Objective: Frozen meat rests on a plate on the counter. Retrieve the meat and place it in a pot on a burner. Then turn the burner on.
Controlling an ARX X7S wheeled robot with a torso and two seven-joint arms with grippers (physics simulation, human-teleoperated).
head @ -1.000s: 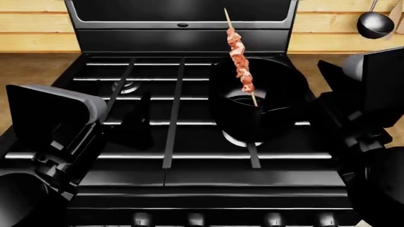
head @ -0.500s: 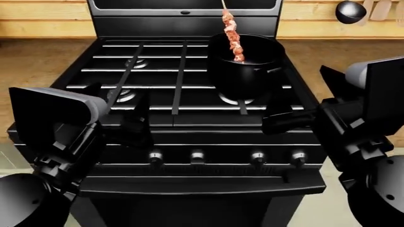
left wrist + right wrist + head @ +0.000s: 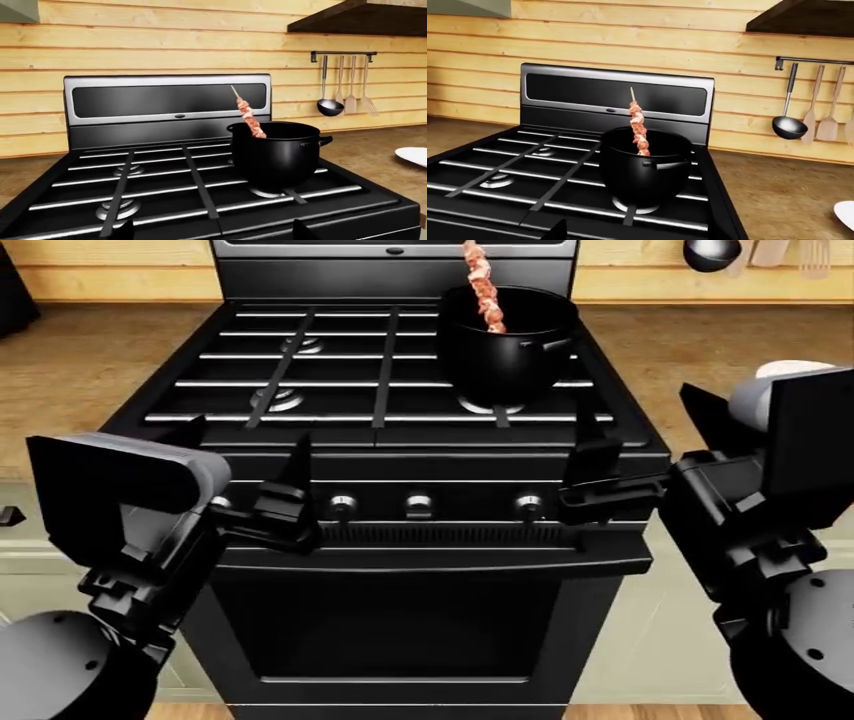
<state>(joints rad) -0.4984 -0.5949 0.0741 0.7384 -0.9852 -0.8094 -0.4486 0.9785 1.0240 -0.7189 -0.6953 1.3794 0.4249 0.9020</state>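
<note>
The frozen meat (image 3: 482, 292) stands tilted in the pot (image 3: 510, 352); head and wrist views show the plate (image 3: 412, 155) on the worktop (image 3: 780, 192); left end effector (image 3: 274, 502) and right end effector (image 3: 597, 485) both spread, empty.

The frozen meat (image 3: 638, 127), pinkish-red chunks on a thin pale skewer, stands nearly upright inside the pot (image 3: 645, 172), top end poking well above the rim and leaning toward the stove's back panel. The pot is tall, glossy black, with small side handles, sitting on the front-right burner (image 3: 635, 206), whose silver ring peeks out under its base. The white plate's (image 3: 412, 155) edge shows on the brown wood-grain counter (image 3: 363, 152) right of the stove.
</note>
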